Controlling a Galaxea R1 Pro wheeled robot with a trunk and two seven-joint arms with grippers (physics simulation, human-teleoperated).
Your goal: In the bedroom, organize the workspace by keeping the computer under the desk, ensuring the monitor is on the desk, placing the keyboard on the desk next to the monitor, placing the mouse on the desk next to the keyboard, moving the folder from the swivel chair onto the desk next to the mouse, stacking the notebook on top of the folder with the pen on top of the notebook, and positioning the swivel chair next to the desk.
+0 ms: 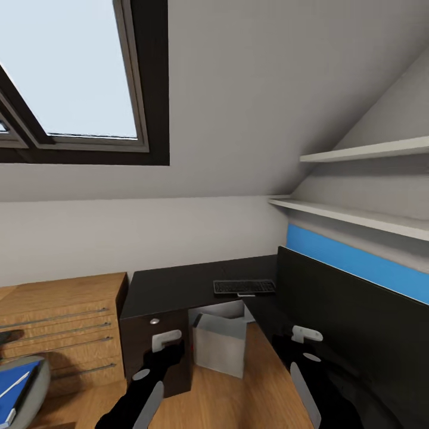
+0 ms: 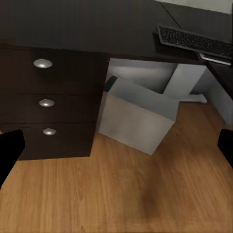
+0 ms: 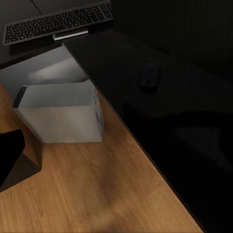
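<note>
Both grippers, left (image 1: 156, 351) and right (image 1: 305, 344), jaws spread wide, holding nothing, hovering over floor near computer (image 1: 220, 348) under surface (image 1: 173, 286).

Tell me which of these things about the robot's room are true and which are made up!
1. The flat dark-keyed keyboard lies on the glossy black desk. True.
2. The plain white box-shaped computer tower stands on top of the desk. False: it stands on the wooden plank floor, under the desk.
3. The small dark rounded mouse rests on the desk top. True.
4. The bright blue flat folder lies on the desk beside the keyboard. False: it sits low at the left edge of the head view, on a grey seat, away from the desk.
5. The black drawer unit has round silver knobs. True.
</note>
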